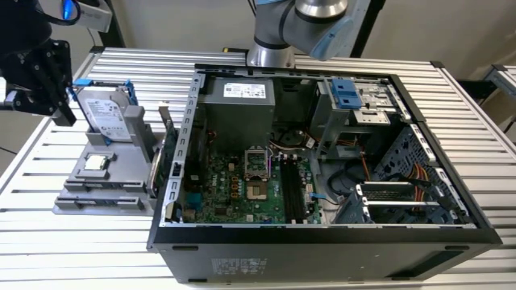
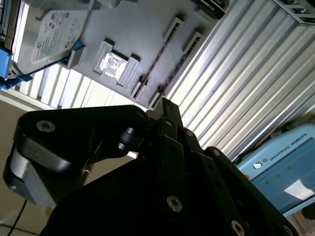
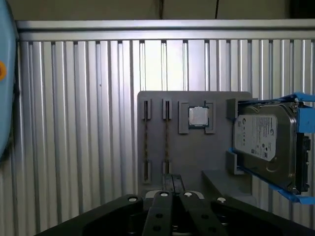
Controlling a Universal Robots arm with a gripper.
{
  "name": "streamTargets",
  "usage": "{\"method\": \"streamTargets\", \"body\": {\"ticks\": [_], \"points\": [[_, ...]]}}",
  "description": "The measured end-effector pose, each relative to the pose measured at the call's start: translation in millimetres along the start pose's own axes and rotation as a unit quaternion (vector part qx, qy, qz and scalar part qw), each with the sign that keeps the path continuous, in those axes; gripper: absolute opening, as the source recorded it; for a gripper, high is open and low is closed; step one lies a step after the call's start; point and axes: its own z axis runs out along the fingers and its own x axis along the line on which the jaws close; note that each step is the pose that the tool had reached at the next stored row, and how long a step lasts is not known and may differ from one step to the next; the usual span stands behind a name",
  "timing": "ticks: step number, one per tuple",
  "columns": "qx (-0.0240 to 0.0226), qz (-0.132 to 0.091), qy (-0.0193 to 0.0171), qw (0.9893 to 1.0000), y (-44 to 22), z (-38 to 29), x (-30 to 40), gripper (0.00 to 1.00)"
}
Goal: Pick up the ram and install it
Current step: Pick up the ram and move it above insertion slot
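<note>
Two ram sticks stand on edge in slots of the grey holder [image 3: 192, 157], seen edge-on as thin lines: one ram stick [image 3: 146, 142] and a second [image 3: 167, 142] beside it. Both also show in the second wrist view, ram [image 2: 158, 61] and ram [image 2: 178, 66]. My black gripper [image 3: 172, 189] hangs above the holder's edge near these sticks, shut and holding nothing. In the exterior view the gripper [image 1: 64, 115] is at the far left, above the holder [image 1: 105, 205]. The motherboard's long black memory slots [image 1: 292, 187] lie inside the open computer case [image 1: 322, 235].
The holder also carries a silver processor chip [image 3: 198, 117] and a hard drive in a blue frame [image 3: 266, 142]. A green card [image 1: 168, 175] stands between holder and case. The arm's base [image 1: 270, 36] rises behind the case. All sits on a ribbed aluminium table [image 1: 81, 241].
</note>
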Motion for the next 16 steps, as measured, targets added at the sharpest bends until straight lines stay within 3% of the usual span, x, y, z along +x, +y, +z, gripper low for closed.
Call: {"method": "streamTargets", "body": {"ticks": [9, 16], "points": [[0.0015, -0.047, 0.0038, 0.9989, 0.5, 0.9, 0.0, 0.0], [0.0031, -0.052, 0.0045, 0.9986, 2.7, 1.7, 0.1, 0.0]]}}
